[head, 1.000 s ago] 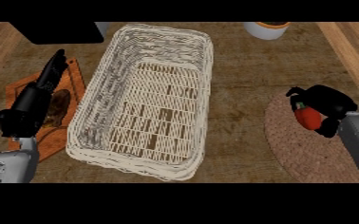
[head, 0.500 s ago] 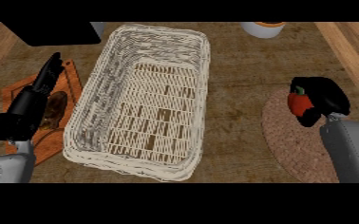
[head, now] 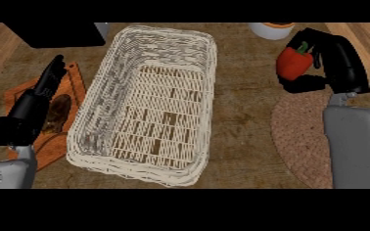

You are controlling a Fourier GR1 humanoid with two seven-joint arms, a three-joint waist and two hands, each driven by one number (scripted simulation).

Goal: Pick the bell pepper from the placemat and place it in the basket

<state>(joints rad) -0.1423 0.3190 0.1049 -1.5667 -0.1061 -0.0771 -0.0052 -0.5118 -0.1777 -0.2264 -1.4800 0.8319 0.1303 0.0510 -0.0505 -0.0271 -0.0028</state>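
While the view is looking steeply down on a brown counter (head: 245, 127), these things are showing:

right hand (head: 343, 63): is curling its black fingers and thumb round the bell pepper, at the view's upper right.
bell pepper (head: 295, 62): red with a green stem, is sitting in the right hand's grasp, off the placemat, showing over bare counter just beyond the mat's far edge and well apart from the basket.
placemat (head: 300, 137): round and woven, is lying at the lower right, partly under the grey right forearm.
basket (head: 209, 78): white wicker, oblong, is standing in the middle.
left hand (head: 39, 103): is resting at the left edge, fingers straight and released, grasping nothing.
cutting board (head: 22, 90): orange, is lying beneath the left hand, just beside the basket.
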